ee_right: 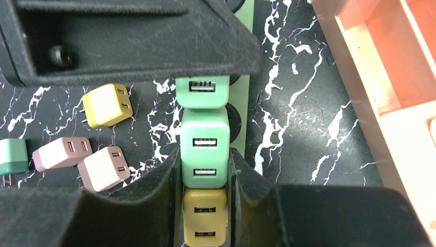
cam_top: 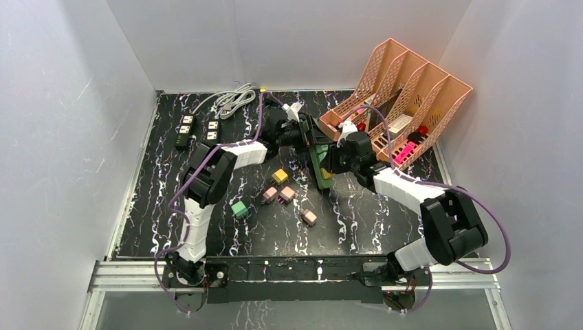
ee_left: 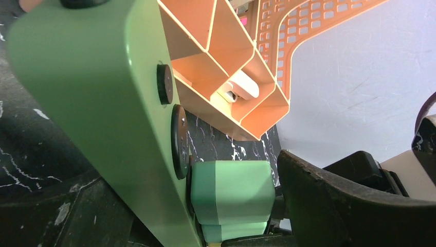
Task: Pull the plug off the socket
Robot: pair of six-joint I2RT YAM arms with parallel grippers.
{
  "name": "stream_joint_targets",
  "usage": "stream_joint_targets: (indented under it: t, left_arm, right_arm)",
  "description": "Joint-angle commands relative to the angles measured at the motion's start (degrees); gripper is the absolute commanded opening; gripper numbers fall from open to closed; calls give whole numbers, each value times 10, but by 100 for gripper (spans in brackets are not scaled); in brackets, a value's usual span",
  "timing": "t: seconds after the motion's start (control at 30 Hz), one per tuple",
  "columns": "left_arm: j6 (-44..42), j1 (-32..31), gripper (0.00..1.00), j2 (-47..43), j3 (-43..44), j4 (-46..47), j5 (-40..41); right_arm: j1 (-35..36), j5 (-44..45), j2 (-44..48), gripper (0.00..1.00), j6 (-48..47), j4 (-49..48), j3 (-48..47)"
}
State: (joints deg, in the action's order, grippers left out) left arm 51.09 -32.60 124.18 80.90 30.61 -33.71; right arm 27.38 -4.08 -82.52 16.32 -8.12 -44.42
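Right gripper [ee_right: 204, 172]: we find it clenched on the plug [ee_right: 204, 149], with one finger flat against each side.
Plug: mint green with two USB ports. It is seated in the strip [ee_right: 248, 92], packed between a second green plug [ee_right: 201, 91] and a yellow plug [ee_right: 204, 221].
Strip: pale green, at mid-table, near the rack [cam_top: 405, 89].
Left gripper [cam_top: 297, 132]: closed, with its jaws holding the strip's far end. The fingers press on it from both sides.
Loose plugs [ee_right: 106, 105]: one yellow, three pink and one green, lying on the table beside the strip.
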Motion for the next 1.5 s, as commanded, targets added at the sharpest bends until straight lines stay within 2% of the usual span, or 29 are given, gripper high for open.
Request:
stream_joint_targets:
  t: [0.0, 0.1, 0.27, 0.47, 0.77, 0.83, 0.93, 1.0, 1.07, 1.33, 1.47]
  left_arm:
    - [21, 9, 91, -63, -13, 55, 36]
    - [34, 13, 87, -73, -35, 73, 71]
    - [48, 20, 87, -79, -45, 96, 82]
    - [48, 19, 71, -64, -35, 86, 61]
    - [40, 2, 69, -51, -35, 80, 44]
    - [39, -1, 62, -46, -34, 79, 39]
    - [44, -2, 35, -36, -29, 86, 22]
    - [51, -3, 14, -29, -26, 89, 13]
    - [57, -4, 1, -23, -23, 89, 4]
    - [45, -6, 0, -31, -27, 80, 18]
    - [-25, -5, 0, -52, -10, -17, 99]
  right_arm:
    - [-3, -8, 34, 0, 0, -41, 11]
    - [-4, -18, 46, 0, -4, -47, 21]
    - [-5, -33, 64, 0, -11, -61, 38]
    - [-3, -43, 74, 0, -13, -63, 39]
    - [-4, -55, 81, 0, -11, -65, 29]
    - [-4, -60, 84, 0, -11, -64, 25]
    - [-4, -63, 92, 0, -11, -63, 20]
    - [-4, -67, 96, 0, -13, -60, 17]
    - [-4, -69, 99, 0, -12, -60, 16]
    - [-4, -67, 99, 0, -18, -43, 3]
    - [-13, -78, 155, 0, -27, -15, -24]
